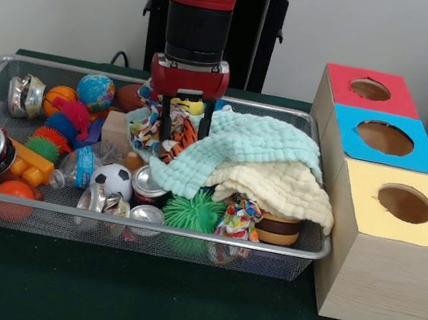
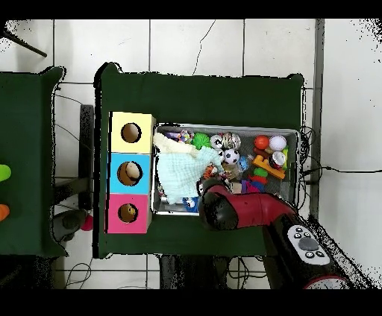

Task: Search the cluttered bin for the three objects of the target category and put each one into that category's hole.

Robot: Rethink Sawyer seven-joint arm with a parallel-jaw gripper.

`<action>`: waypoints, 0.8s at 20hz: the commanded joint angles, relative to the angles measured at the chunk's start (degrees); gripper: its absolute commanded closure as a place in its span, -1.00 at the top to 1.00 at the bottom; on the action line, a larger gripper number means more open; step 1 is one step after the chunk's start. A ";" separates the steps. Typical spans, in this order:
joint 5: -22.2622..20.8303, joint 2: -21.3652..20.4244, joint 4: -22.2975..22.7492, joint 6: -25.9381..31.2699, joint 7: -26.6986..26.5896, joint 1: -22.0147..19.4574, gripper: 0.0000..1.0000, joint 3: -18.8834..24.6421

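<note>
The silver wire-mesh bin (image 1: 144, 224) is full of clutter; it also shows in the overhead view (image 2: 295, 134). My gripper (image 1: 183, 131) is lowered into the bin's back middle. It is open, with one finger on each side of an orange toy with dark stripes and white (image 1: 180, 142). A yellow bit (image 1: 192, 107) shows just under the gripper's body. The red-topped box with its round hole (image 1: 370, 89) stands farthest back at the right; in the overhead view this hole (image 2: 127, 213) is at the lower left. There the arm (image 2: 246, 212) hides the gripper.
A mint cloth (image 1: 242, 144) and a cream cloth (image 1: 275, 189) lie heaped right of the gripper. The blue-topped box's hole (image 1: 385, 137) and the yellow-topped box's hole (image 1: 405, 203) are nearer the camera. A green spiky ball (image 1: 193, 210), soccer ball (image 1: 113, 179), cans and balls fill the bin.
</note>
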 commanded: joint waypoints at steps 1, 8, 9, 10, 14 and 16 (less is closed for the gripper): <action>-2.86 4.64 -0.57 -4.41 6.52 0.74 1.00 -1.56; -0.44 1.87 0.44 0.13 5.50 0.02 -1.00 -0.11; -0.14 1.43 0.62 0.59 5.51 -0.04 -1.00 0.08; 0.50 0.64 1.00 1.55 5.55 -0.26 -1.00 0.56; 3.07 -2.25 1.95 4.65 6.02 -0.69 -1.00 1.95; 4.73 -4.88 2.59 7.93 5.56 -0.28 -1.00 2.48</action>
